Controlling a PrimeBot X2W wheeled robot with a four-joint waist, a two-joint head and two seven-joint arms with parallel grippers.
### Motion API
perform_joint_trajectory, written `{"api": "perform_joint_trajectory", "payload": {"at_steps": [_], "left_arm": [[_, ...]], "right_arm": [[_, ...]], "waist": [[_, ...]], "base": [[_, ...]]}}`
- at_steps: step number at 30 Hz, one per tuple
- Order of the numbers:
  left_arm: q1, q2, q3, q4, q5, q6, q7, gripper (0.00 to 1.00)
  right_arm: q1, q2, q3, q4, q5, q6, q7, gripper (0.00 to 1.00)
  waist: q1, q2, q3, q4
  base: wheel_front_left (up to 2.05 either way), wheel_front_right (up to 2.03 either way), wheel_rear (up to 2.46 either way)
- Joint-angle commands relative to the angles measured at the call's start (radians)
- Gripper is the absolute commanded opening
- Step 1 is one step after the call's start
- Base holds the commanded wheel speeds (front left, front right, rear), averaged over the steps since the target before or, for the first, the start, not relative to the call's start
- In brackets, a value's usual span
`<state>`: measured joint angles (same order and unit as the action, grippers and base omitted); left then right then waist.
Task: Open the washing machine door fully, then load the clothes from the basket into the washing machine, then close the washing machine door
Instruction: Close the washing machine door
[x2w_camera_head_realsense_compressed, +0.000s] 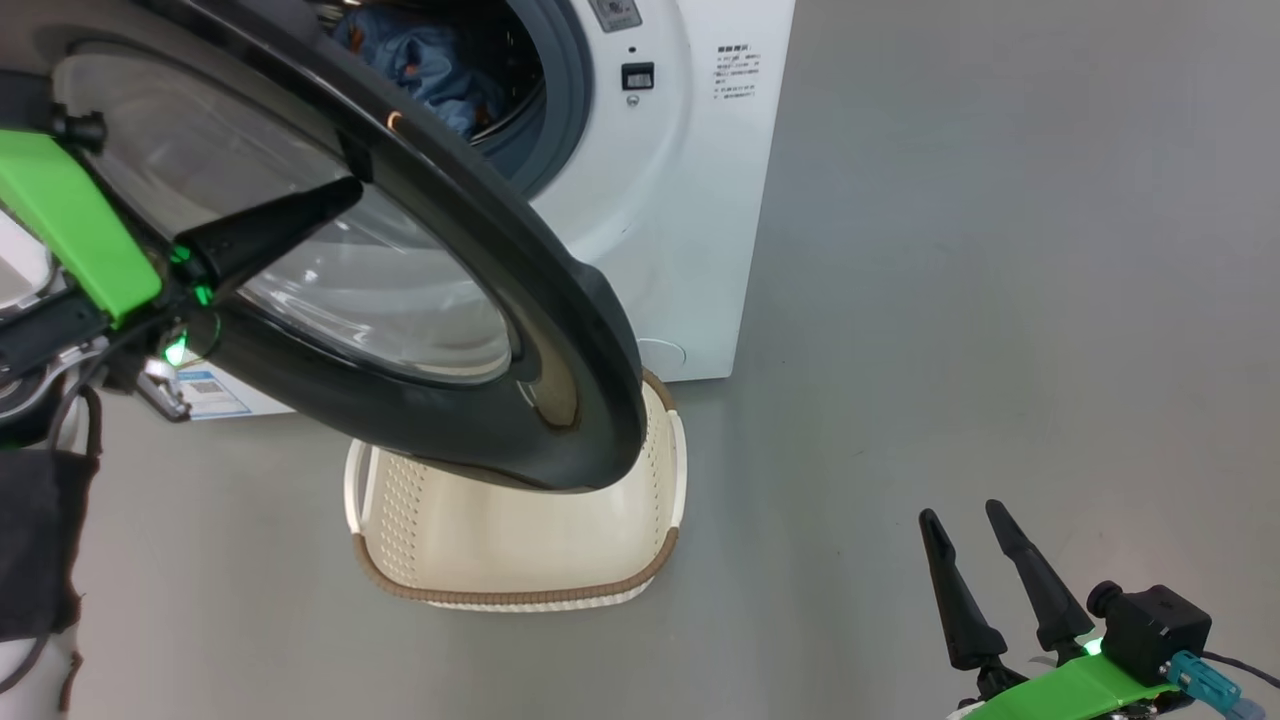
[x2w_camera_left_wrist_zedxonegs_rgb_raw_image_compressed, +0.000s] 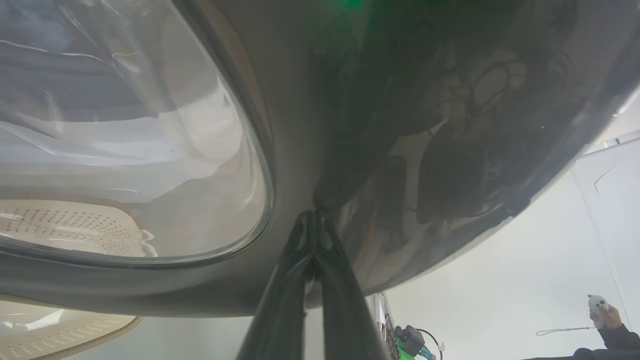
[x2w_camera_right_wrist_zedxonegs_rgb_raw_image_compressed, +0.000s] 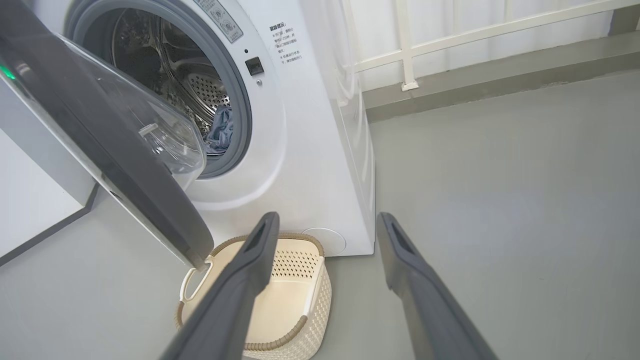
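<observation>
**Closed gripper on the open door, laundry in the drum**

Reaches in from the left edge of the head view with the left gripper (x2w_camera_head_realsense_compressed: 345, 190), green-cased wrist angled upward, both dark fingers pressed together into a single point. Lays that point across the bulging glass and up to the glossy black rim of the washing machine door (x2w_camera_head_realsense_compressed: 560, 330). Seen from the left wrist, touches the rim with the fingertips (x2w_camera_left_wrist_zedxonegs_rgb_raw_image_compressed: 306, 235), right where they meet their own dark reflection. Clamps on nothing, merely bears against the door's outer face.

Hides a good deal behind that door, swung out from the washing machine (x2w_camera_head_realsense_compressed: 680, 200) and cut off by the top of the head view: covers the left part of the drum opening and the far end of the basket (x2w_camera_head_realsense_compressed: 400, 500). Cannot make out the smeared reflections on the rim in the left wrist view.

In the steel drum, behind the grey gasket: the clothes (x2w_camera_head_realsense_compressed: 430, 65), a blue bundle lying low in the opening. On the grey floor (x2w_camera_head_realsense_compressed: 1000, 300), just in front of the machine and under the door's lower edge: the basket, upright, bare cream bottom and perforated walls in plain sight.

Rests the right gripper (x2w_camera_head_realsense_compressed: 962, 515) low at the right, well apart from machine and basket, fingers spread apart over the floor. At the far right of the left wrist view, a person's hand (x2w_camera_left_wrist_zedxonegs_rgb_raw_image_compressed: 602, 312) around a small white object.
</observation>
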<state>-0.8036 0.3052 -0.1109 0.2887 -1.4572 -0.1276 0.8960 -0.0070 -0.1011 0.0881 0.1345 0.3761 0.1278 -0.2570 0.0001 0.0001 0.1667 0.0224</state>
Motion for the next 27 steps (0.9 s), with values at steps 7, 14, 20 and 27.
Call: {"api": "perform_joint_trajectory", "payload": {"at_steps": [7, 14, 20, 27], "left_arm": [[0.069, 0.094, 0.021, -0.066, 0.007, -0.003, -0.042, 0.00], [0.202, 0.113, 0.016, -0.089, 0.008, -0.003, -0.109, 0.25], [0.356, 0.143, -0.014, -0.118, 0.050, -0.003, -0.206, 0.99], [0.513, 0.171, -0.073, -0.108, 0.087, -0.003, -0.384, 1.00]], "right_arm": [[-0.028, -0.010, 0.016, -0.024, -0.004, 0.003, -0.005, 1.00], [-0.015, -0.020, 0.014, -0.021, 0.000, 0.003, -0.005, 1.00], [0.006, -0.031, 0.015, -0.021, 0.004, 0.003, -0.005, 1.00], [0.032, -0.041, 0.012, -0.022, 0.007, 0.003, -0.005, 1.00]], "waist": [[-0.0001, -0.0001, -0.017, 0.035], [-0.0001, -0.0001, -0.042, 0.060], [-0.0001, -0.0001, -0.064, 0.080], [-0.0001, -0.0001, -0.078, 0.097]], "base": [[0.00, 0.00, 0.00], [0.00, 0.00, 0.00], [0.00, 0.00, 0.00], [0.00, 0.00, 0.00]]}}
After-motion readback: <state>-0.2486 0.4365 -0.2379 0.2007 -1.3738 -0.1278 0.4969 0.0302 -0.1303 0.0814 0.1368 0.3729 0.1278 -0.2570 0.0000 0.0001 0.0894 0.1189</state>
